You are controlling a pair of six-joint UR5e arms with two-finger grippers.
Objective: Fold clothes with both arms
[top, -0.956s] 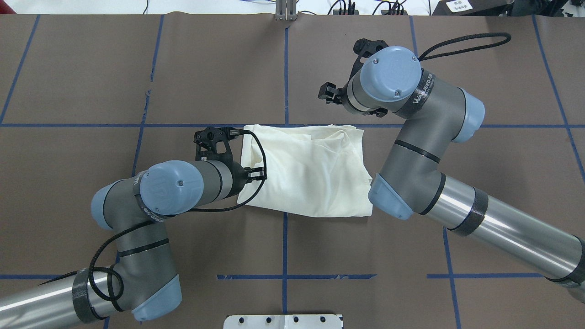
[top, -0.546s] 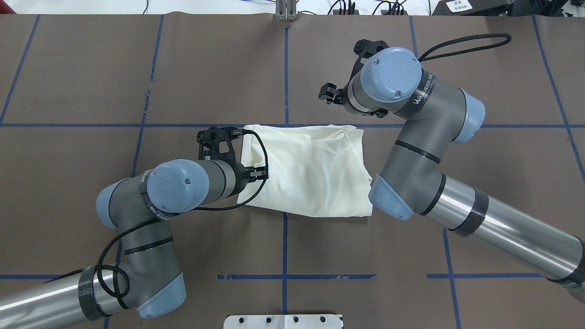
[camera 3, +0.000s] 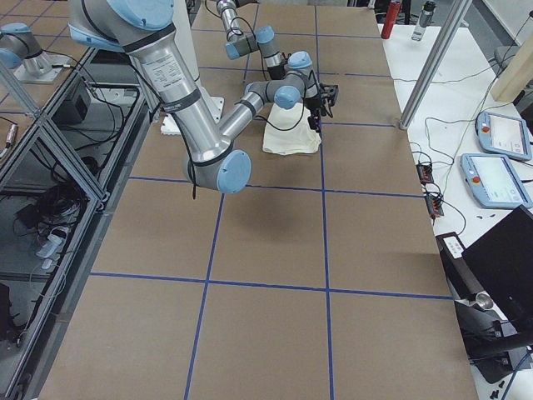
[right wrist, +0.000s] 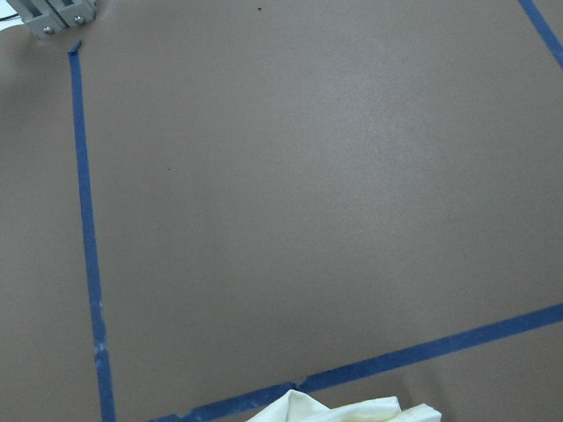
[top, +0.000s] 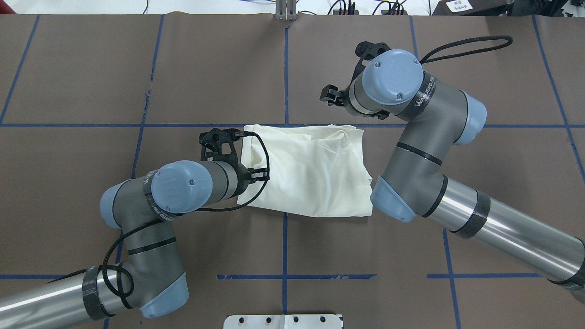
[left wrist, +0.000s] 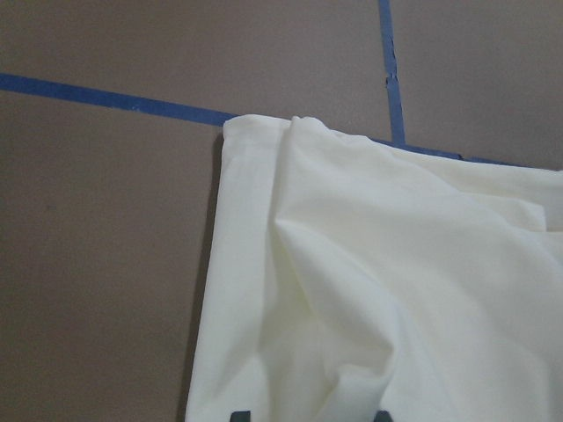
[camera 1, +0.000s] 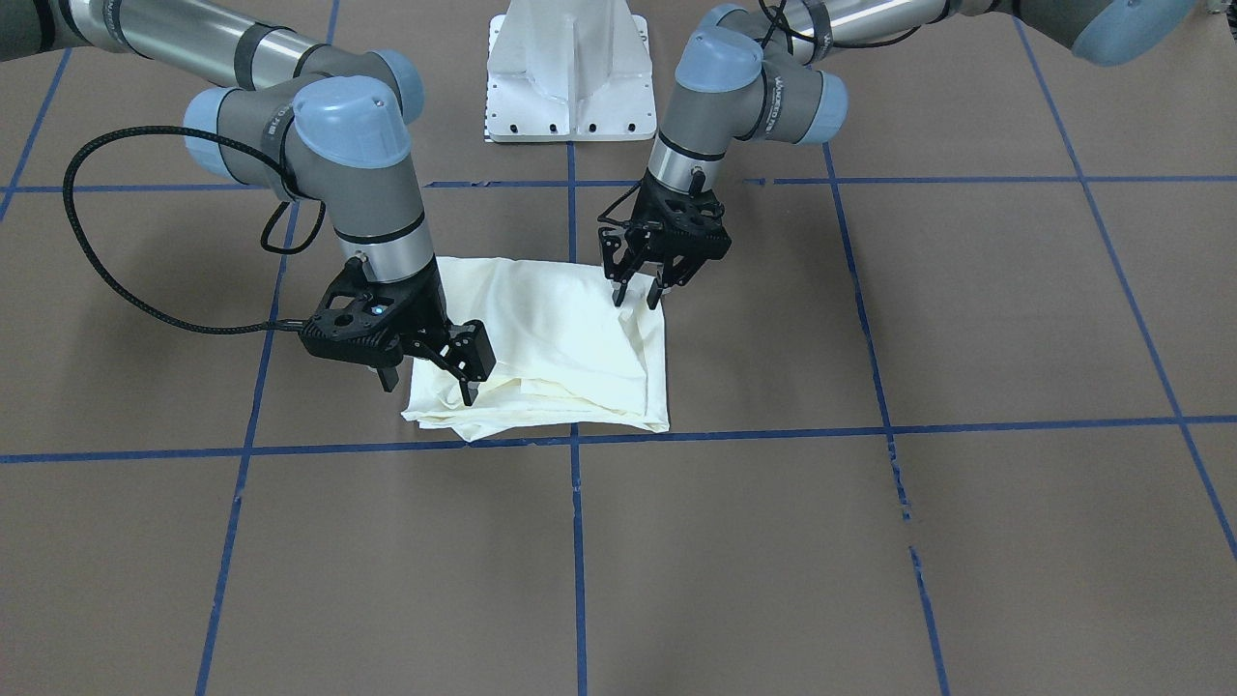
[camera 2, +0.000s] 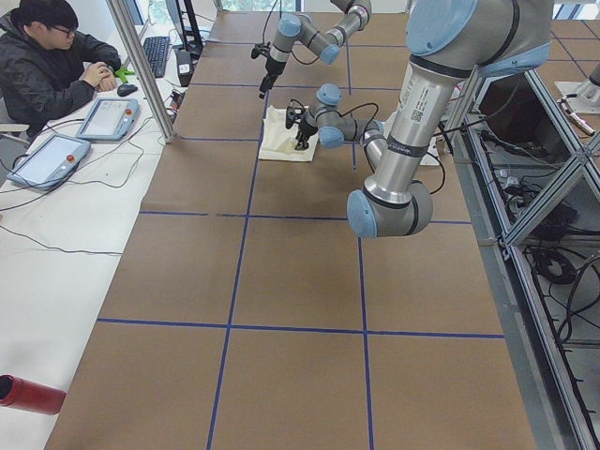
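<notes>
Shirt (top: 311,173): folded into a rough rectangle, plain cream side up, at the table's middle. Seen from overhead, its 12 o'clock edge is laid along a blue tape line (top: 183,125).
Handling: judged light, limp and layered. The layers could slide apart when lifted, so corners or doubled edges are best pinched through all layers.
Left gripper (camera 1: 638,293): set at the shirt's 9 o'clock edge, jaws parted, a ridge of cloth between the fingers, nothing clamped.
Right gripper (camera 1: 428,382): raised near the 1 o'clock corner, jaws spread wide, nothing held.
Surroundings: brown table cover (top: 219,68); a black cable (camera 1: 97,251) is looped beside the right arm, apart from the cloth.
Obstruction: only the arms' own wrists and grippers, which overhang the shirt's sides.
</notes>
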